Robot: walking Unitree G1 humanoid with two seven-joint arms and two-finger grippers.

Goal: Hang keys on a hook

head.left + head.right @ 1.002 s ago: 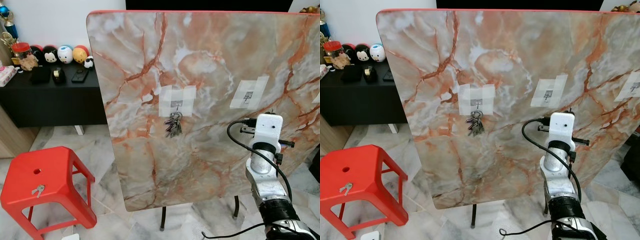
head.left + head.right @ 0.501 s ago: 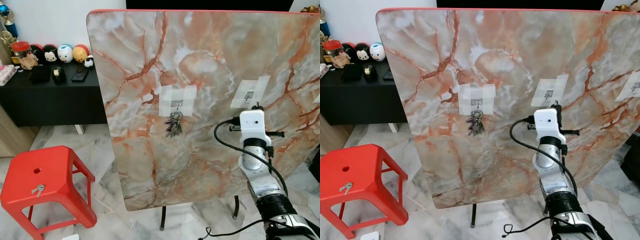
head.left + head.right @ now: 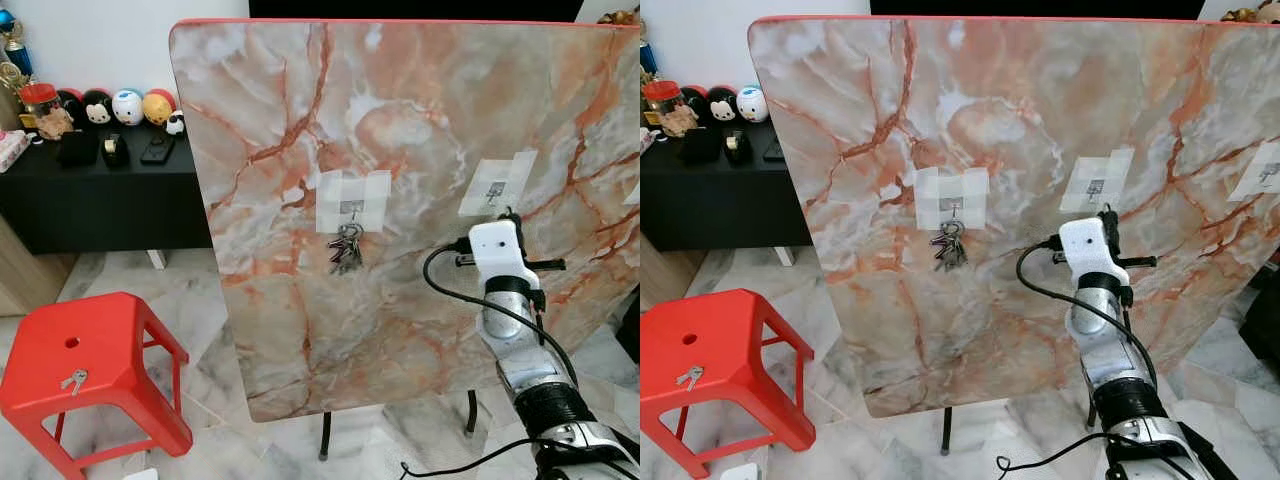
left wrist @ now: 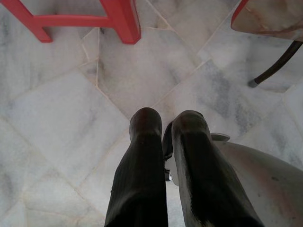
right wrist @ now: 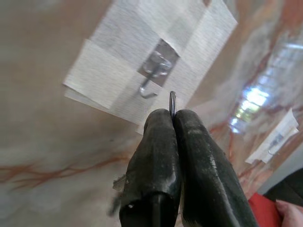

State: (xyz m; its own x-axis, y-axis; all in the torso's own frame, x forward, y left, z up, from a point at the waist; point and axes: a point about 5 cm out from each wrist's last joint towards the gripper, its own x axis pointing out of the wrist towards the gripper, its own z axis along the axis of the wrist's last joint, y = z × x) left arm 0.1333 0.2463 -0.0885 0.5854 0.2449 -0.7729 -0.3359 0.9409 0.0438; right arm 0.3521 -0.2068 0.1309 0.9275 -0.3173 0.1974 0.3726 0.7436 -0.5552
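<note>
An upright marble board (image 3: 400,120) carries taped-on metal hooks. A bunch of keys (image 3: 346,246) hangs from the left hook (image 3: 350,208). My right gripper (image 3: 510,214) is raised just below the empty middle hook (image 3: 495,190). In the right wrist view its fingers (image 5: 156,142) are shut on a thin metal key ring (image 5: 172,104), whose edge pokes out between the tips, just short of the middle hook (image 5: 152,78). The rest of what it holds is hidden. My left gripper (image 4: 165,124) hangs idle over the floor, fingers together.
A red stool (image 3: 100,350) stands at the left with two keys on its seat. Behind it a black cabinet (image 3: 100,190) holds toys. Another taped hook (image 5: 274,139) sits further right. A person's fingertip (image 5: 289,213) shows by the board's edge.
My right arm has swung left and risen, bringing the gripper from lower right to just under the middle hook. The hanging keys and the stool have not moved.
</note>
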